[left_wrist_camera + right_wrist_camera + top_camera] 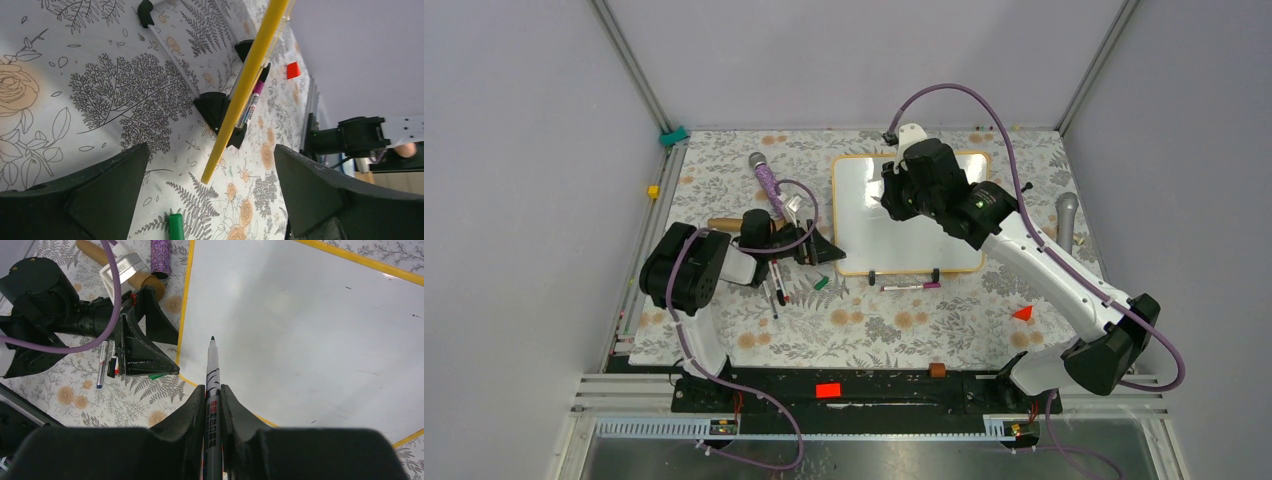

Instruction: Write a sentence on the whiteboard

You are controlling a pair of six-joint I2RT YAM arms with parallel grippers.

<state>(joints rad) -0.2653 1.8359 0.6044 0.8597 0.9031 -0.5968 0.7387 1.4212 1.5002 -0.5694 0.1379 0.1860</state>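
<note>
1. The whiteboard (864,225) sits on a stand above the floral cloth (904,320), mid-table toward the far edge. It's a white rectangle w/ a thin orange-tan frame and rounded corners.
2. In the right wrist view the whiteboard (310,325) face is glossy plain white w/ soft glare and a few tiny dark specks. The frame looks yellow here.
3. The right gripper (212,390) has its jaws pressed together on a marker (212,365). The barrel points fwd, dark tip over the board's left part, near the edge. Can't tell if the tip touches.
4. From the top cam the right gripper (894,195) sits over the board's upper middle. The marker is hidden under the wrist there.
5. The left gripper (821,248) is spread wide, low, just beside the board's left edge near its front corner.
6. Only the left wrist view shows the board edge-on: the whiteboard (245,85) is a yellow strip running between the left gripper (211,150) jaws, w/ black feet (212,107) under it.
7. A purple-capped pen (911,286) lies just beside the board's near edge. The same pen (252,100) shows close up in the left wrist view.
8. A green cap (821,283) is near the left gripper.
9. Loose pens (776,285) lie under the left arm.
</note>
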